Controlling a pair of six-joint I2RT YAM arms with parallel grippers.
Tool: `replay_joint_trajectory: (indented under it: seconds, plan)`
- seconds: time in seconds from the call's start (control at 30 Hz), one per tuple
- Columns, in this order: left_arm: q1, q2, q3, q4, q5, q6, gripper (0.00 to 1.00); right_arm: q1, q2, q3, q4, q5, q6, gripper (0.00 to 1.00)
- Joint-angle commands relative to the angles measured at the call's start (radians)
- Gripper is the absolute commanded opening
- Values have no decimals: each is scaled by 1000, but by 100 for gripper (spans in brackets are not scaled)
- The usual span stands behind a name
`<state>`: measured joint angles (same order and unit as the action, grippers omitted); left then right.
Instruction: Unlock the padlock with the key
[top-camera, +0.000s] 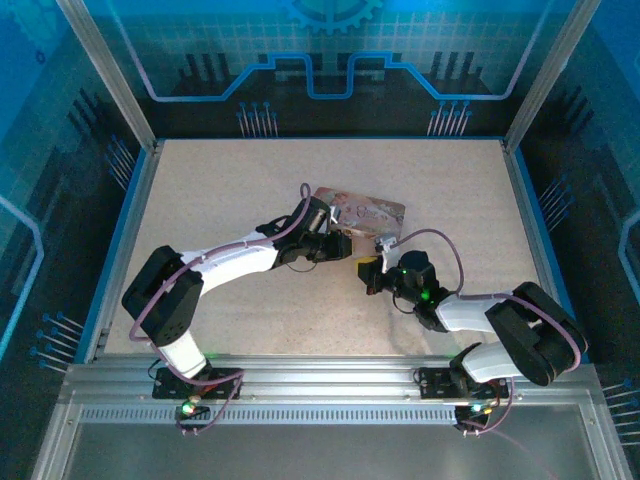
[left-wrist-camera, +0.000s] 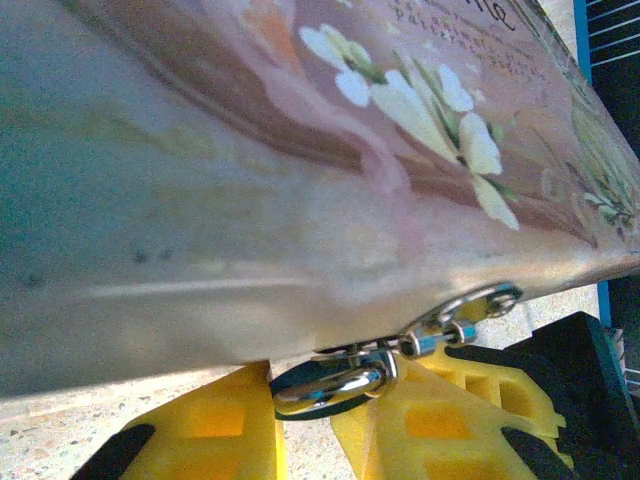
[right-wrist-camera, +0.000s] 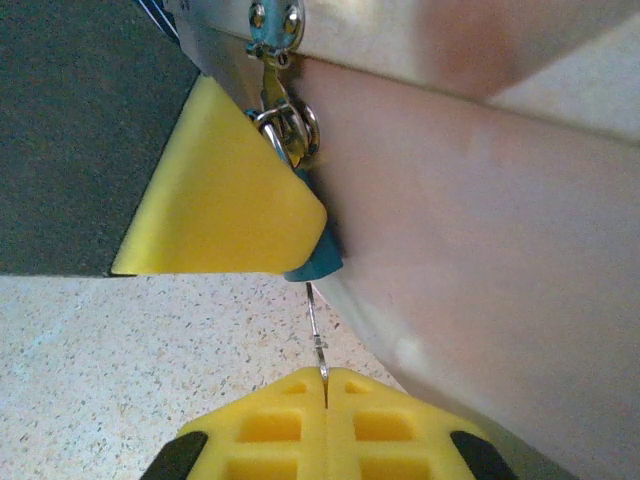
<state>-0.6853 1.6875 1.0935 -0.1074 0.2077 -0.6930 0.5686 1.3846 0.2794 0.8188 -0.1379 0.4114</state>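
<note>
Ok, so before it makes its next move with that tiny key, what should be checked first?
1. Right gripper shut on the key: ok, the key sticks out from between its closed fingers.
2. Left gripper pinching the padlock: ok.
3. Key pointing at the padlock's underside: ok, its tip reaches the blue body.
4. Key fully seated in the keyhole: cannot tell, the keyhole is hidden.
5. Padlock hanging from the hasp of the pink tin: ok, linked by small rings.
</note>
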Motion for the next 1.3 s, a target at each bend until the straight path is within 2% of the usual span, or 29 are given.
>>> replay_joint_trajectory:
  seconds: [0.0, 0.3, 1.27]
  plan:
    - [0, -64, 26, 85, 34, -5, 20, -7, -22, -14, 36, 11, 11, 0]
    - [3, -63, 25, 87, 38, -6, 20, -13, -42, -20, 35, 10, 14, 0]
    - [3, -66, 24, 106, 58, -27, 20, -32, 46, 11, 153, -20, 55, 0]
